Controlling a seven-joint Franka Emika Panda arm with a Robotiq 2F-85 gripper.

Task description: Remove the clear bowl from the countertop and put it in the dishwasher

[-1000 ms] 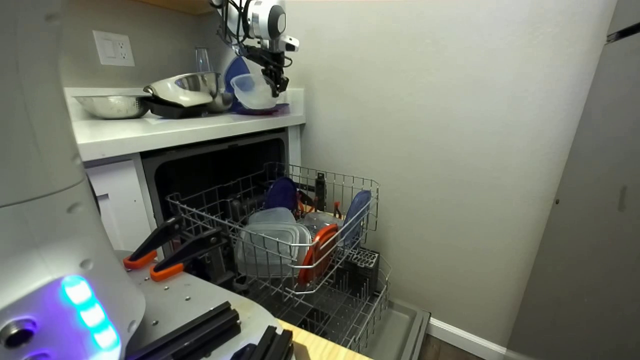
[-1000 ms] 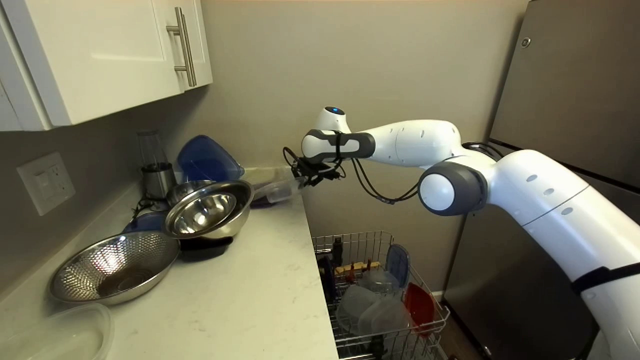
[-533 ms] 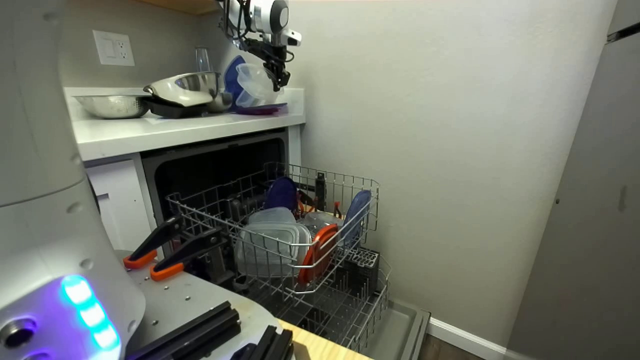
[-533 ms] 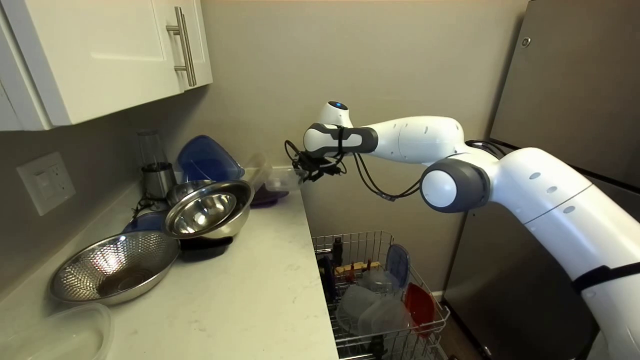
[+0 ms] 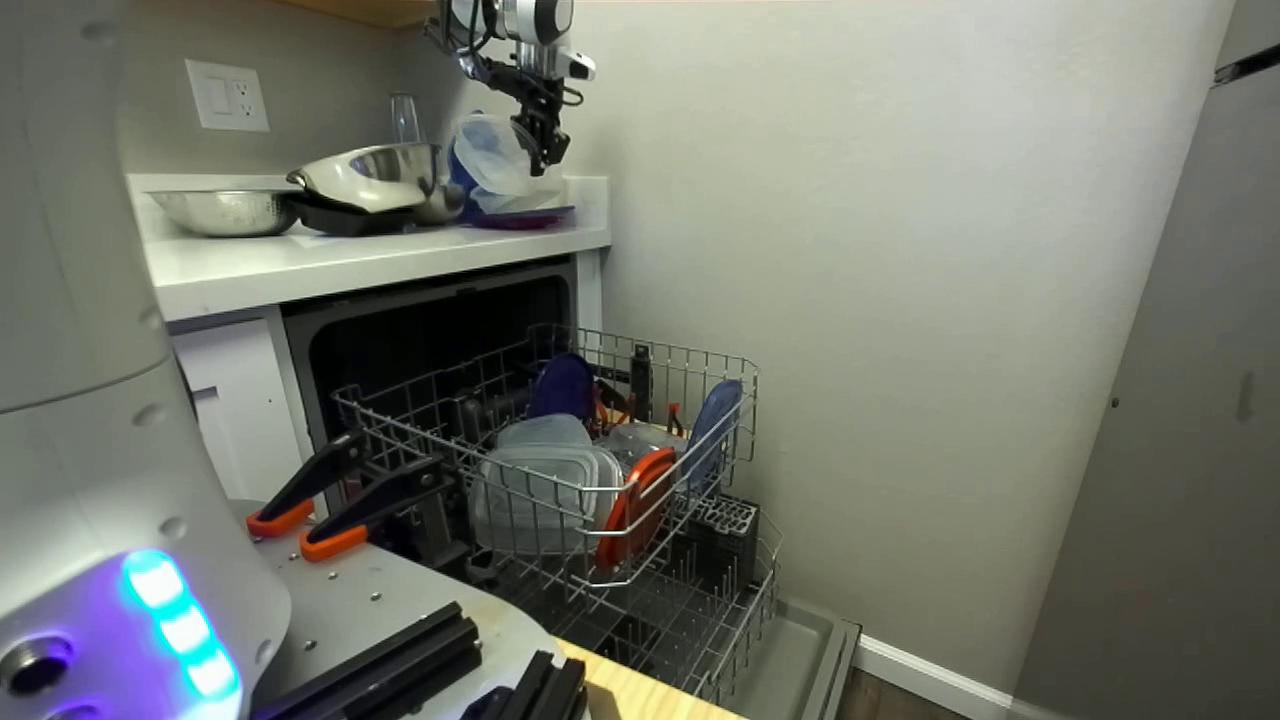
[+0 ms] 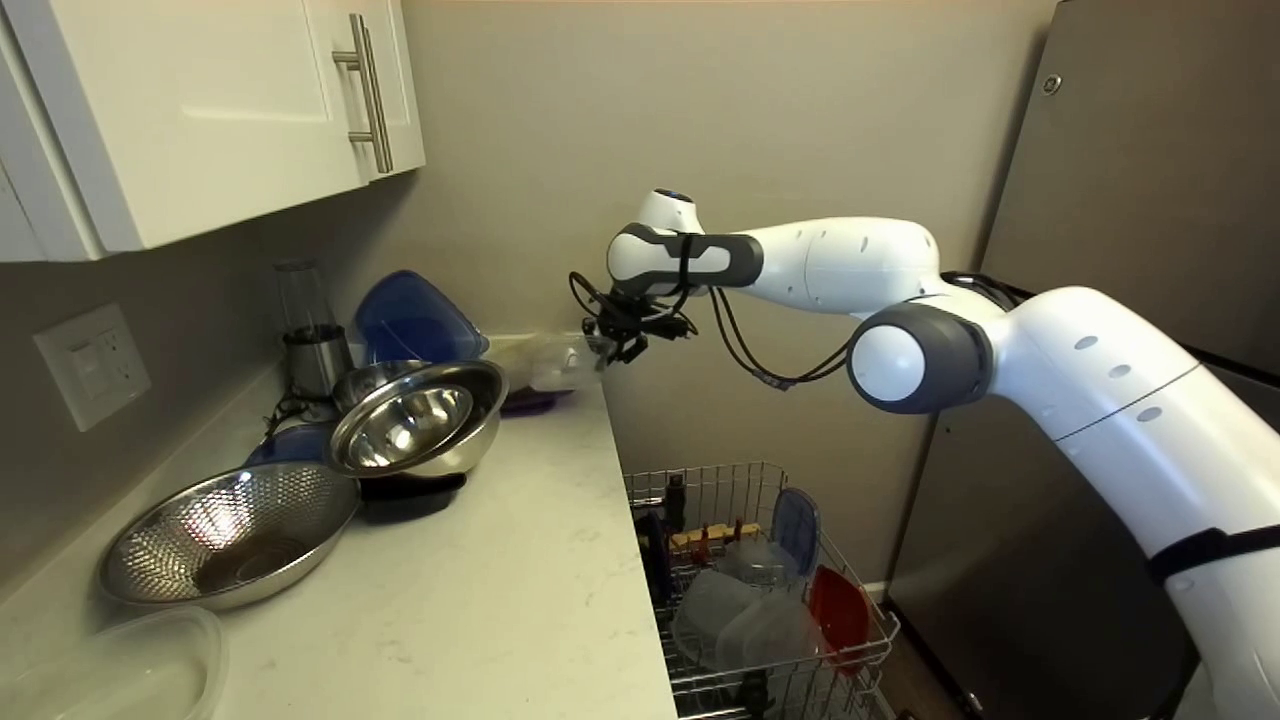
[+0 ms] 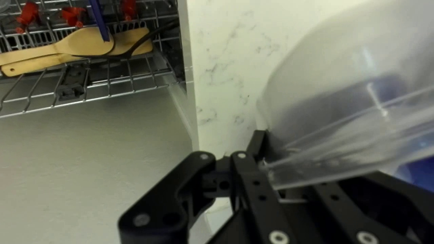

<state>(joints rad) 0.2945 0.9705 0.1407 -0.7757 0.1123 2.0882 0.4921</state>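
The clear bowl hangs tilted in my gripper, above the far end of the white countertop. In an exterior view the clear bowl is blurred beside my gripper. In the wrist view my gripper is shut on the rim of the clear bowl; one fingertip is hidden behind it. The dishwasher is open below the counter. Its upper wire rack is pulled out and holds clear containers, an orange-red lid and blue lids.
Another clear item and a purple lid sit under the bowl. A blue lid, metal bowls, a colander and a clear tub stand on the counter. A wall lies beyond the rack.
My gripper has risen with the clear bowl, and the bowl has tilted and swung slightly toward the back wall. A clear item beneath it has come apart from it and stays low.
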